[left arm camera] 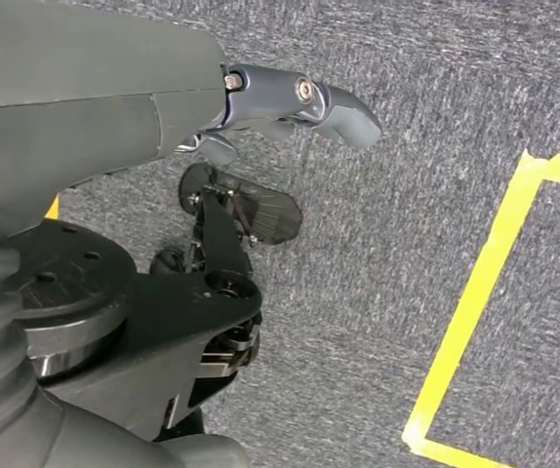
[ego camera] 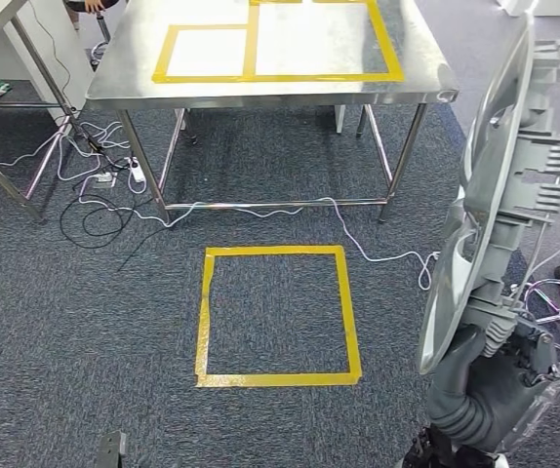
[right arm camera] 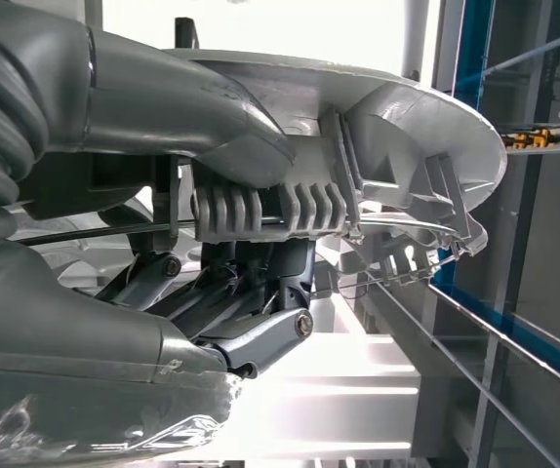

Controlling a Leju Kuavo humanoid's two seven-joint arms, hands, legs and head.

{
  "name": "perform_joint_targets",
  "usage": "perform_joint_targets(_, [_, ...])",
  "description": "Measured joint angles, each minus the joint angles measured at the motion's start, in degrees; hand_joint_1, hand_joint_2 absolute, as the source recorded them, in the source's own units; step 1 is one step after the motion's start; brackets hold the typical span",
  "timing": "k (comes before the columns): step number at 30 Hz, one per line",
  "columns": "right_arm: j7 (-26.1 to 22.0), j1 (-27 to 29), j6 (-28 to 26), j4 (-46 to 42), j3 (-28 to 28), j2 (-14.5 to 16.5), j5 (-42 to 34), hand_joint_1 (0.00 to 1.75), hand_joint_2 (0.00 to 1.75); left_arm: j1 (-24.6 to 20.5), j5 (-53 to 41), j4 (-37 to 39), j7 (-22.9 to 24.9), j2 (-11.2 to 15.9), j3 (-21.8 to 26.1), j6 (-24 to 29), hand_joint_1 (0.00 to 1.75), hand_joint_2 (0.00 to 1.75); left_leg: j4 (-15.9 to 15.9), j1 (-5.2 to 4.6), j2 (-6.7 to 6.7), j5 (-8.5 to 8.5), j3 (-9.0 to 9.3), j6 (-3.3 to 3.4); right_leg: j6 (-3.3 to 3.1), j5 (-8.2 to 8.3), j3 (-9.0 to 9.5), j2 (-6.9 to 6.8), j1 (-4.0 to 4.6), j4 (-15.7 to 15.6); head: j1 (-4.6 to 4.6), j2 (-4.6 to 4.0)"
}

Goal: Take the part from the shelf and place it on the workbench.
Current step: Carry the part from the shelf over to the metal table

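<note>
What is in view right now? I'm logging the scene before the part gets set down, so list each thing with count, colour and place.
Part: one, grey plastic, ribbed, held upright at the right of the head view.
Workbench: one, steel, ahead, with yellow tape rectangles on top.
Floor tape square: one, yellow, on the carpet before the workbench.
Carpet: grey-blue, all over the floor.
Cables: several, white and black, on the floor by the workbench's left leg and trailing under it.
Second table: one, steel, far left.
Right hand: grey, grips the part from below.
Left hand: grey, hangs over the carpet, holds nothing.
</note>
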Motion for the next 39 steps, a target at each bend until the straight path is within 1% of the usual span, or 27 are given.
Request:
perform_joint_targets(13, [0.0,0.2,-1.1,0.1,0.0,0.0,0.6,1.75,1.75,0.0,-0.4,0.0,-0.1,0.5,0.0,0.0,0.00,1.75,0.0,0.00,0.00,0.00,-0.01,0.00,0.00,0.00,0.00,0.00,0.00,0.0,0.00,0.00])
perform_joint_targets(22, [1.2,1.0,-2.0,0.4,0.0,0.0,0.5,1.75,1.75,0.3,0.2,0.0,-2.0,1.2,0.0,-1.7,0.00,1.75,0.0,0.00,0.00,-0.01,-0.01,0.00,0.00,0.00,-0.01,0.00,0.00,0.0,0.01,0.00])
perform_joint_targets(31, [1.0,1.4,-2.1,0.4,-0.1,0.0,0.6,1.75,1.75,0.4,0.2,0.0,-2.7,1.2,0.0,-2.0,0.00,1.75,0.0,0.00,0.00,-0.01,-0.01,0.00,0.00,0.00,0.00,0.00,0.00,0.0,0.01,0.00])
perform_joint_targets(39, [0.6,1.8,-2.7,0.4,-0.1,0.0,2.4,1.75,1.75,0.4,-0.7,0.0,-3.0,1.1,-0.4,-2.4,0.00,1.75,0.0,-0.01,0.00,-0.01,-0.01,0.01,0.00,0.00,0.00,0.00,-0.01,0.0,0.00,0.00])
